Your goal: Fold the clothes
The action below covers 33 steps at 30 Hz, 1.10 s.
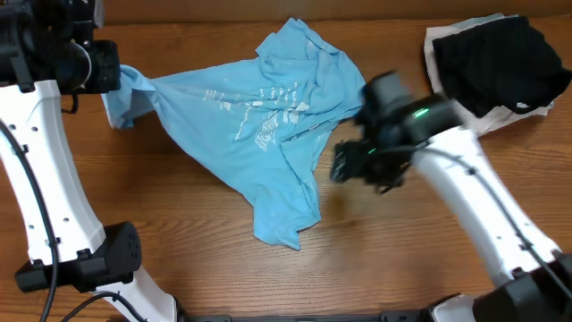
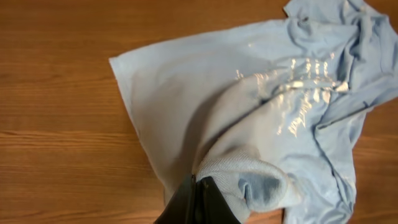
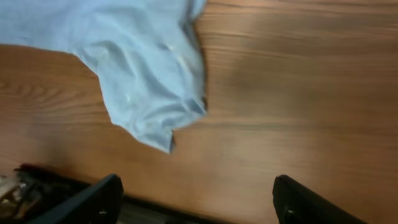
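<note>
Blue T-shirt (image 1: 259, 116) is lying crumpled mid-desk (image 1: 179, 233). Left pincer (image 2: 196, 194) is pinching a bunched bit at its left end, and right pincer (image 3: 198, 183) hangs wide apart, empty, just beside the shirt.

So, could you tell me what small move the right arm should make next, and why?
Probably lower the right fingers onto the T-shirt at its loose corner and pinch there. They are open above the table, the left fingers are shut on its other end, and it lies crumpled, so a second hold should spread it.
</note>
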### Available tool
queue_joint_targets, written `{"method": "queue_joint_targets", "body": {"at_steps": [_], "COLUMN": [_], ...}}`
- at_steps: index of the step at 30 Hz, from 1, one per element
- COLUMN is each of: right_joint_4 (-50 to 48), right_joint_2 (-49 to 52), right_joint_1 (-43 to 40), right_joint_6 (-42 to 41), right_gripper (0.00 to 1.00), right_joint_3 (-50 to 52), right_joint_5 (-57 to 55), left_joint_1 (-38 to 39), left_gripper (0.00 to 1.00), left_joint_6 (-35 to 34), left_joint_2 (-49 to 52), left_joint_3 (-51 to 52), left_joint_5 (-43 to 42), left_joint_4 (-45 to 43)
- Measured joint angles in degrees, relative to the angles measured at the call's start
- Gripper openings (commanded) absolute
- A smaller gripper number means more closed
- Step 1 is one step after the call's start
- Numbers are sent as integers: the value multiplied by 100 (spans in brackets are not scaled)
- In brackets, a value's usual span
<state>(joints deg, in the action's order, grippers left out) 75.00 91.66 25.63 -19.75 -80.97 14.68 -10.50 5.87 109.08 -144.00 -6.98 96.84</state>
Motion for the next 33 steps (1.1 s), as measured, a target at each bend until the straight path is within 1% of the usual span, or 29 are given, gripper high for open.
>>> {"method": "queue_joint_targets", "body": {"at_steps": [2,3,4,9,14,18,22,24,25,26,27,28,31,33], "right_joint_4": [-675,-1272,-1340,-2509,-3169,-3550,-3676,-3681,-3681,-3679,-3687,-3696,-3676,-3493], "right_joint_2": [0,0,0,0,101,505,872,990,1040,1071,1091,1099,1099,1099], "right_joint_1": [385,658,693,1069,1075,1075,1075,1075,1073,1073,1075,1073,1038,925], "right_joint_6": [-105,-153,-155,-199,46,293,404,435,463,483,463,474,315,170], "right_gripper": [81,81,81,81,76,74,67,58,46,24,8,4,4,4], "right_joint_3": [525,905,946,1672,2002,2039,2041,2048,2057,2061,2063,2065,2065,2063], "right_joint_5": [7,-17,-15,-424,-682,-769,-848,-922,-986,-1040,-1102,-1174,-1342,-1373], "left_joint_1": [39,50,52,52,52,52,52,52,52,52,52,52,52,52], "left_gripper": [4,4,4,4,4,4,4,4,4,4,4,4,4,4], "left_joint_6": [0,0,0,0,0,0,0,0,0,0,0,0,0,0], "left_joint_2": [0,0,0,0,0,0,0,0,0,0,0,0,0,0], "left_joint_3": [157,286,295,472,492,492,492,492,492,492,492,492,492,492], "left_joint_5": [0,4,7,22,22,22,22,20,22,20,22,22,20,22], "left_joint_4": [0,2,2,7,2,2,2,2,2,2,2,4,4,4]}}
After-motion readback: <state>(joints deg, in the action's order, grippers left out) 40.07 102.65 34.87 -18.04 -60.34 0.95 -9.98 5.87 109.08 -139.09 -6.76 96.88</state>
